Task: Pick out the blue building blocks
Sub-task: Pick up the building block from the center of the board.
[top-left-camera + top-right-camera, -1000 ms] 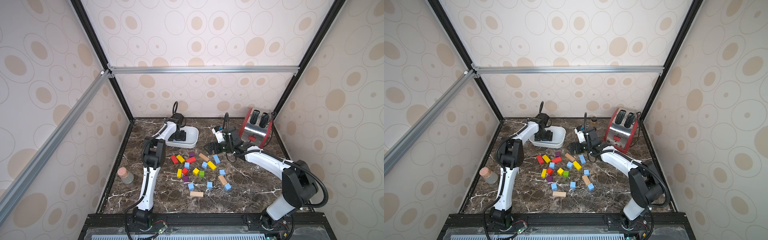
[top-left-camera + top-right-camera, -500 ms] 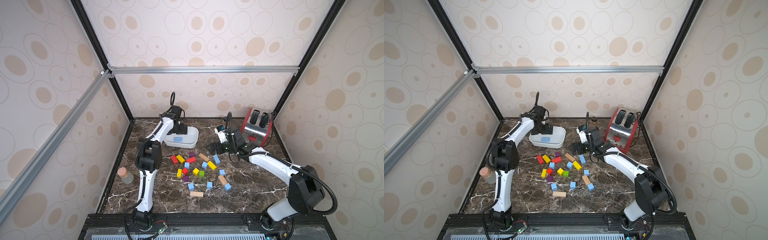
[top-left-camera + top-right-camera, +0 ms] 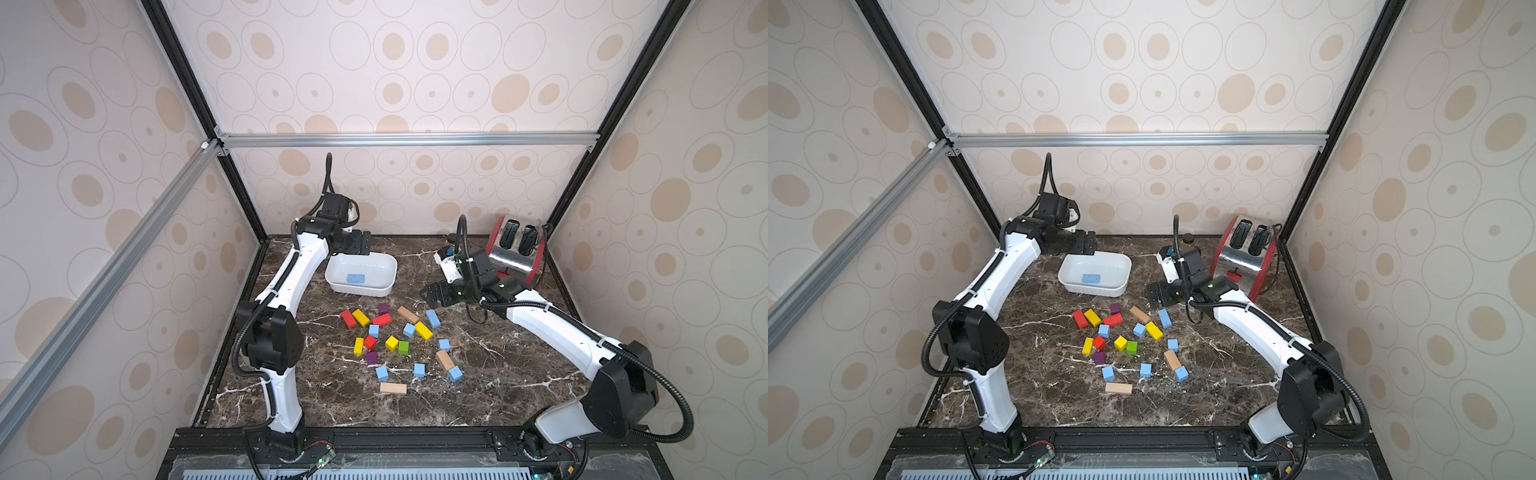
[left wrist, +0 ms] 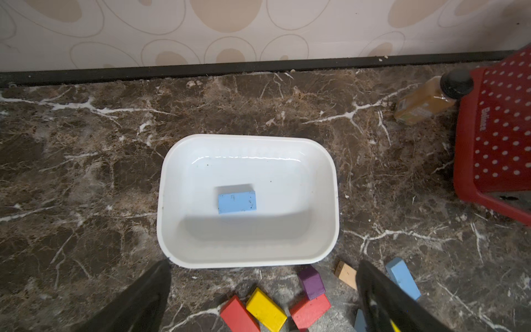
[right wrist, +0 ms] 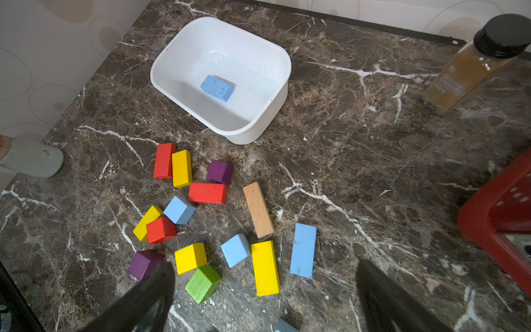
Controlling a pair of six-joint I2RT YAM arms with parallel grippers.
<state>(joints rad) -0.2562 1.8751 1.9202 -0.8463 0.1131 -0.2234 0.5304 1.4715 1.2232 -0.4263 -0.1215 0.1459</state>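
Left gripper [image 3: 364,243] hangs raised above the counter [image 3: 498,374] right by the white tub [image 3: 365,291]. My left wrist view shows its fingers [image 4: 143,296] spread wide with nothing between them. One blue brick [image 4: 237,202] lies flat on the tub floor, roughly in the middle and clear of the walls. The tub sits near the back edge of the counter, left of centre.

Right gripper [image 3: 430,295] is spread wide too and empty. It hovers off the back-right side of the block pile, between the tub and the red toaster [image 3: 515,259] in the back-right corner. A spice jar [image 5: 471,66] stands by the toaster near the back edge.

The other blue blocks are in the mixed pile mid-counter, and I count seven:
- A long blue brick [image 3: 433,318] is nearest the right gripper, just beside a yellow brick [image 3: 423,331].
- A blue cube [image 3: 409,330] is on that yellow brick's other side.
- A second cube [image 3: 374,331] sits in among the red ones.
- A third cube [image 3: 444,344] sits alone on the right side.
- A left front cube [image 3: 382,372] and a middle front cube [image 3: 419,370] sit on the front side.
- A right front cube [image 3: 455,373] is at the end of a tan brick [image 3: 444,359].
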